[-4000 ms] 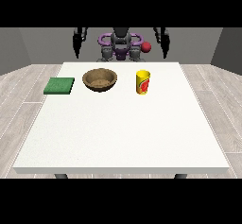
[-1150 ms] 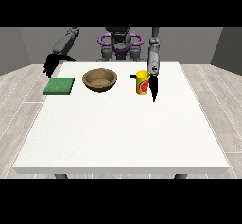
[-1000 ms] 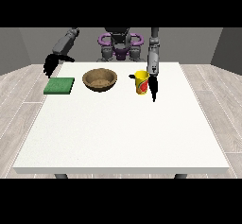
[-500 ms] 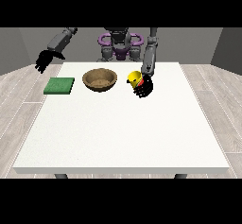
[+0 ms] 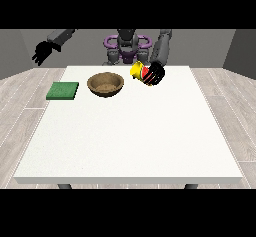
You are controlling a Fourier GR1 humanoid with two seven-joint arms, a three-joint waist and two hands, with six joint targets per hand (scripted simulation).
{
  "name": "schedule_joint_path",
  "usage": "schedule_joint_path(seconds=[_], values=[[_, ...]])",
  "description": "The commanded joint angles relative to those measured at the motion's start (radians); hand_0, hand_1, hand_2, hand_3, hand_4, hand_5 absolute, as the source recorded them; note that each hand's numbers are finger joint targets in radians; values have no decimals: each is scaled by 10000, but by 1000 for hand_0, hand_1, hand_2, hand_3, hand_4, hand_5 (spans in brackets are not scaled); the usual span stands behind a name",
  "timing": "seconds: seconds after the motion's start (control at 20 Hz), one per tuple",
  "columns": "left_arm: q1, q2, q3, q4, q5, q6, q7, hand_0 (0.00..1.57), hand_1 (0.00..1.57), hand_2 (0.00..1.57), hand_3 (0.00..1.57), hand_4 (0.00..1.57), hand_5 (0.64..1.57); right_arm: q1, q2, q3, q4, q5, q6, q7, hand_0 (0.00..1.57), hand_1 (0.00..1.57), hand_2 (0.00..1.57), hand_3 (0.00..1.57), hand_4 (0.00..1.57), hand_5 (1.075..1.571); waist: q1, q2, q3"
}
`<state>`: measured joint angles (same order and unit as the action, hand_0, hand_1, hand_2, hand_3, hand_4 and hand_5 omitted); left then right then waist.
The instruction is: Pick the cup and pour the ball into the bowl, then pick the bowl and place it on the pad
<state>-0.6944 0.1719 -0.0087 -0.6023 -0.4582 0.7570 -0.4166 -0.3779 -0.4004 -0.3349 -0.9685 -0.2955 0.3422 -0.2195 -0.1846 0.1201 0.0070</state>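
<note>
- A yellow cylindrical cup with a red mark on its side is held by the hand at the view's right, whose black fingers are curled round it
- The cup is seen tipped over, its open mouth turned away from the holding hand towards the bowl, and it is lifted clear of the table
- The ball cannot be made out
- A round, shallow bowl of brown, wood-like grain is placed just beside the holding hand, on the side the cup's mouth faces, and lower than the cup
- A flat, square green pad is laid beyond the bowl, well apart from the holding hand
- The hand at the view's left is raised above and outside the table edge, beyond the pad, with its fingers spread and nothing held
- A smooth white rectangular table is spread under the bowl and pad; nothing is seen between cup and bowl
</note>
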Motion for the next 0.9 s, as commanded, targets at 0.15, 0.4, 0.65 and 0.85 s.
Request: schedule_joint_path(seconds=[0.15,0.4,0.65,0.85], values=[[-1068,-479,-2447,1758,-3668,760,3808,1571,1571,1571,1571,1259,1498,333,-277,-224,1313,-31,282,189,0,0,0,353,533,1570,312,-1524,3],[-2457,-1617,-3634,2231,-5442,-109,6245,1571,1571,1571,1571,1259,1498,610,-730,-649,2326,-72,582,-388,0,0,0,339,572,1570,1140,-1726,-32],[-3652,-1701,-4899,1795,-6378,-1814,7940,1571,1571,1571,1571,1245,1524,401,-1086,-892,3210,-127,1063,-932,0,0,0,368,577,1569,1196,-1483,-37],[-3702,-1712,-6207,1388,-7206,-3156,9087,1571,1571,1571,1571,1133,1539,497,-1098,-840,3643,57,1199,-1383,0,0,0,326,574,1568,1119,-1723,-39]])
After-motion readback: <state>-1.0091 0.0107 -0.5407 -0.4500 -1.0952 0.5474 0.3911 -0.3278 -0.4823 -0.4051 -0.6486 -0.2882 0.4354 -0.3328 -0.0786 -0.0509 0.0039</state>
